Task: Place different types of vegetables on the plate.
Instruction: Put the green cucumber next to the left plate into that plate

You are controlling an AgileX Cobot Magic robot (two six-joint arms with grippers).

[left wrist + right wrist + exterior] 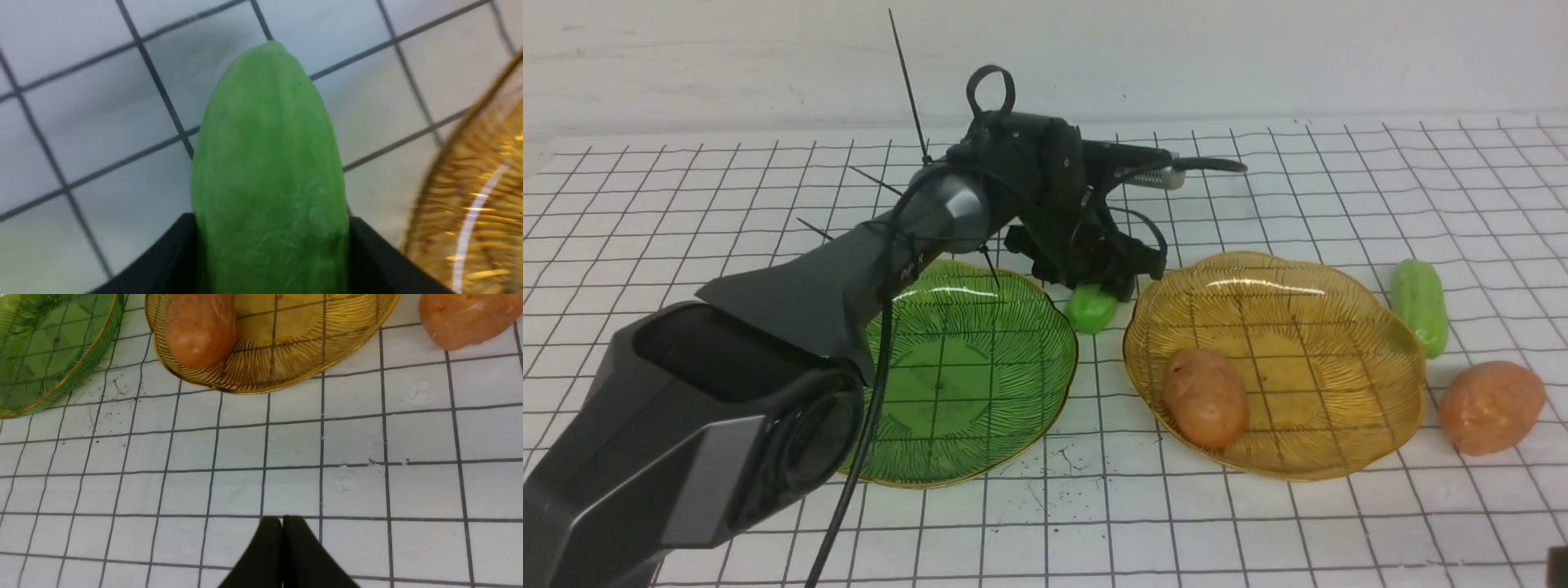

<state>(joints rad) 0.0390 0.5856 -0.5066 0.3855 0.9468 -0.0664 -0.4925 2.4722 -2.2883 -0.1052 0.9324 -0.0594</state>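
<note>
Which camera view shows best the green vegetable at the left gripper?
The left wrist view: the green vegetable appears large there, between both fingertips. The front view shows only its near end below the left gripper; the right wrist view does not show it.

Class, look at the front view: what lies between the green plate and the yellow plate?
The front view shows one cucumber between the green plate and yellow plate, with the left gripper on it.

Short bright-green cucumber point(1091, 309) between the plates; another point(1419, 307) and a brown potato point(1493, 407) near the desk's right edge; oval potato point(1205, 399) in the amber plate's near-left side.
</note>
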